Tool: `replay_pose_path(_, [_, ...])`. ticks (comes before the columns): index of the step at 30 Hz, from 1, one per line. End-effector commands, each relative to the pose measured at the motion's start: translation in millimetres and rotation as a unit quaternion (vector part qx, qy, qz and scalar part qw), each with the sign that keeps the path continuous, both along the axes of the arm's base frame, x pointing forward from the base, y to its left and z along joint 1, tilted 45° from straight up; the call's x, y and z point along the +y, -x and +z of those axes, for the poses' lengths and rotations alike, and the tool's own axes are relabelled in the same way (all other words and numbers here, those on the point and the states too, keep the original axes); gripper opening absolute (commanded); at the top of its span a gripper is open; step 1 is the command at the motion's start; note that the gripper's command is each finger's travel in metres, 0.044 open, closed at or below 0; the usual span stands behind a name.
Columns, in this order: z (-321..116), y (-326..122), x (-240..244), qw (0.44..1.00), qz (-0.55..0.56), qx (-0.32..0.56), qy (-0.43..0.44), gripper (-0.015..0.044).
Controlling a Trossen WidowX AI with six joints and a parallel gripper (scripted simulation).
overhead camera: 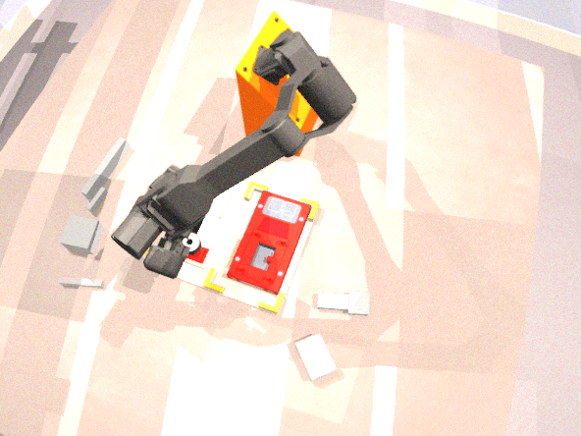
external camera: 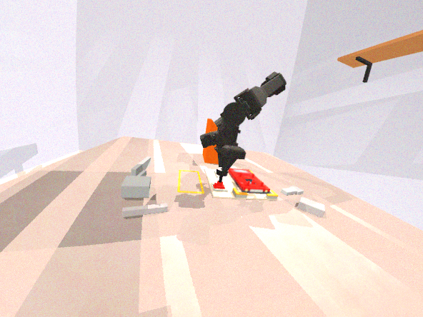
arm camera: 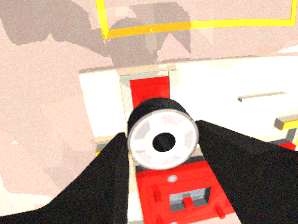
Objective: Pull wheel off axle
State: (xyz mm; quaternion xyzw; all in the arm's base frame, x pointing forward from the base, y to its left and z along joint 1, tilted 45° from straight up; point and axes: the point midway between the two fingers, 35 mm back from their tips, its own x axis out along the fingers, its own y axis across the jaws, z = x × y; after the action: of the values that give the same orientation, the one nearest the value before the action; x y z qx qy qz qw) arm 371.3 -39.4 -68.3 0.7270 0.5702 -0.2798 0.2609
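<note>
My gripper (overhead camera: 189,245) (external camera: 220,173) (arm camera: 160,132) is shut on the wheel (overhead camera: 196,243) (arm camera: 145,150), a black tyre with a white face and a dark hub. One finger is on each side of it. The wheel is above the small red base (overhead camera: 199,255) (external camera: 219,186) (arm camera: 150,90) of the axle. In the exterior view a thin dark stem stands on that base, under the fingers. Whether the axle tip is inside the hub cannot be told. The marked area, a yellow outline (external camera: 190,193) (arm camera: 150,31), is beside the white board; the arm hides it in the top view.
A red car body (overhead camera: 294,236) (external camera: 246,180) (arm camera: 155,182) lies on the white board (overhead camera: 216,245) (arm camera: 210,85) between yellow corner brackets. Several grey blocks (overhead camera: 80,235) (external camera: 136,186) lie beyond the outline. Two pale blocks (overhead camera: 315,357) (external camera: 311,206) lie beyond the car. An orange pillar (overhead camera: 255,105) (external camera: 210,153) stands behind.
</note>
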Motion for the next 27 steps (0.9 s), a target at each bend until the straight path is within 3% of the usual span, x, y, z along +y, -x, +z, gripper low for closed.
replay_pose_path(1, [1.3, 0.5, -1.1, 1.000, 0.002, 0.000, 0.001, 0.0000])
replay_pose_path(27, [29.0, 11.0, -29.0, 1.000, 0.002, 0.000, 0.001, 0.0000])
